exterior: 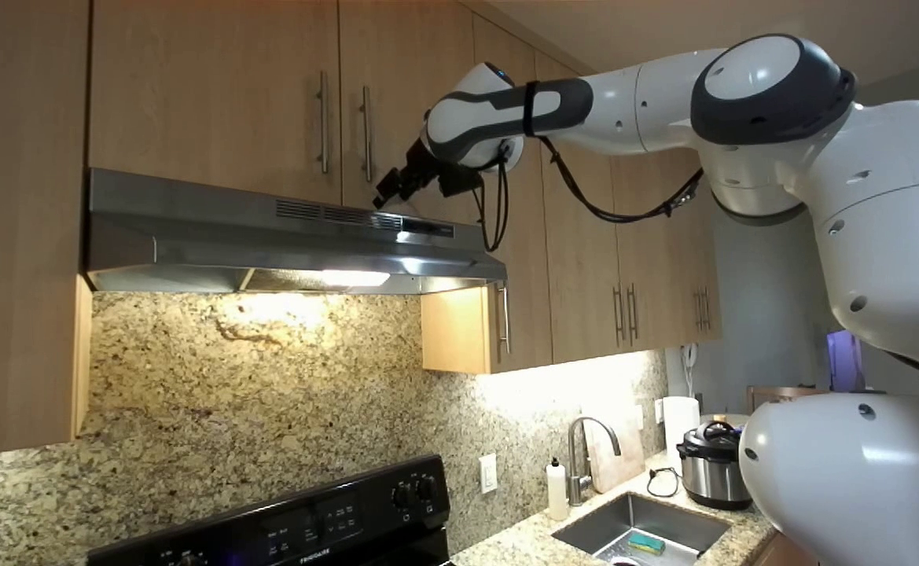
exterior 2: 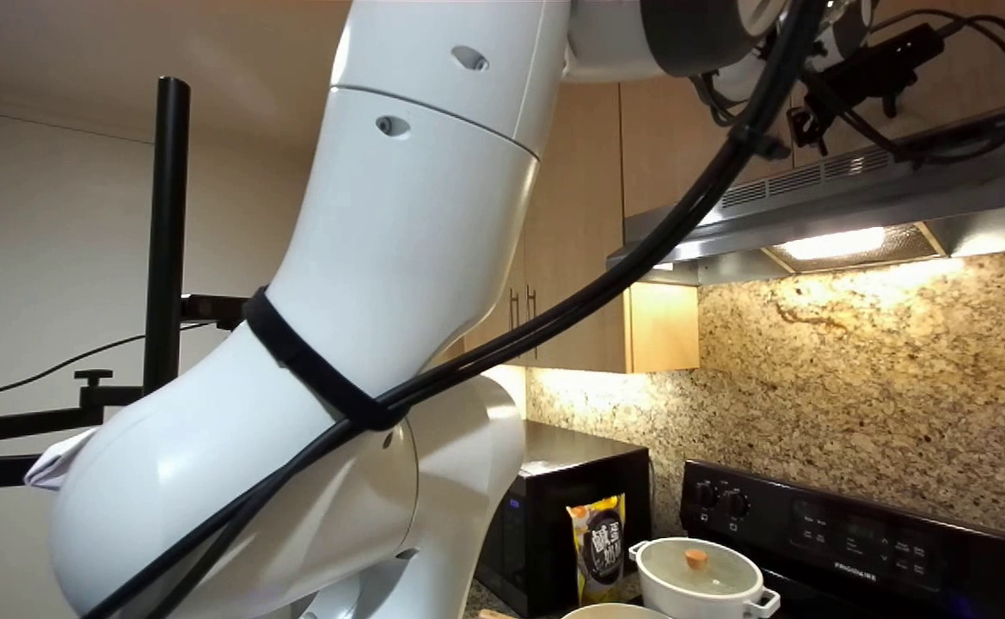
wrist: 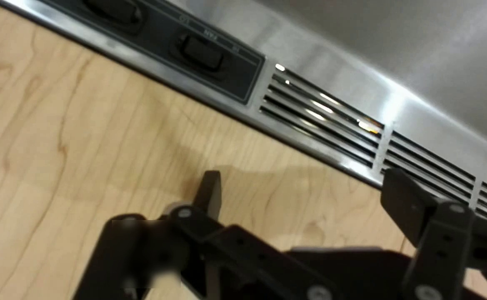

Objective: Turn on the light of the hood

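Seemingly free room before control panel [wrist: 158,37]

hood [exterior: 294,240]: grey metal, slotted front | light [exterior: 355,278]: lit, on underside | switches [wrist: 201,52]: 2 visible, dark, on front

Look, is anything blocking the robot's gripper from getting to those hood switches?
No, nothing visible: in the wrist view, the switches, one partly cut off, show uncovered past the open gripper. The wooden door looks to be behind, not in between.
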`<state>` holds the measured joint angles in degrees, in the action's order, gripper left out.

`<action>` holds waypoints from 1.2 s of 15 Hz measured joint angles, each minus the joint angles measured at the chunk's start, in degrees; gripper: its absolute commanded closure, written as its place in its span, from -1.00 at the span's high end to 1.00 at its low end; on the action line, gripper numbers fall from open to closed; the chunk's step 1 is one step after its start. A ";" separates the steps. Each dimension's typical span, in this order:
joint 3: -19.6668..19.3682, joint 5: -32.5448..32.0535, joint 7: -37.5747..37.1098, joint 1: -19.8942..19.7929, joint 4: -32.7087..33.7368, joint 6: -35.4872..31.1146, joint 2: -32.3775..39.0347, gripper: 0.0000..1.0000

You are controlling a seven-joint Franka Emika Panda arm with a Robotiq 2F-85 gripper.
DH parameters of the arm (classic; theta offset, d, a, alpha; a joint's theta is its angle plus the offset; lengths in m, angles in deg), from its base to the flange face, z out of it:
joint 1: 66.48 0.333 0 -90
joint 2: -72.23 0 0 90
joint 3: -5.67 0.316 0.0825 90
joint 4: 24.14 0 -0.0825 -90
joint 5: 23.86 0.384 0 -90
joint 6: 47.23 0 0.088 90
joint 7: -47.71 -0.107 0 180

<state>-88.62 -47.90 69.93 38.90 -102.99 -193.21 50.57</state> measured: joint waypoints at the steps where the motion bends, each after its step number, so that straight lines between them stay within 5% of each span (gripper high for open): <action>1: 0.67 0.00 0.00 -0.99 -0.17 0.16 0.78 1.00; 9: 14.07 1.98 0.00 -15.77 -0.76 8.25 7.86 1.00; 13: 27.23 -1.36 -3.60 -27.36 -0.45 15.44 8.80 1.00; 18: 48.35 -17.73 -17.74 -39.38 -1.91 30.85 2.58 1.00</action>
<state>-40.27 -65.62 52.19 -0.48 -104.90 -162.36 53.15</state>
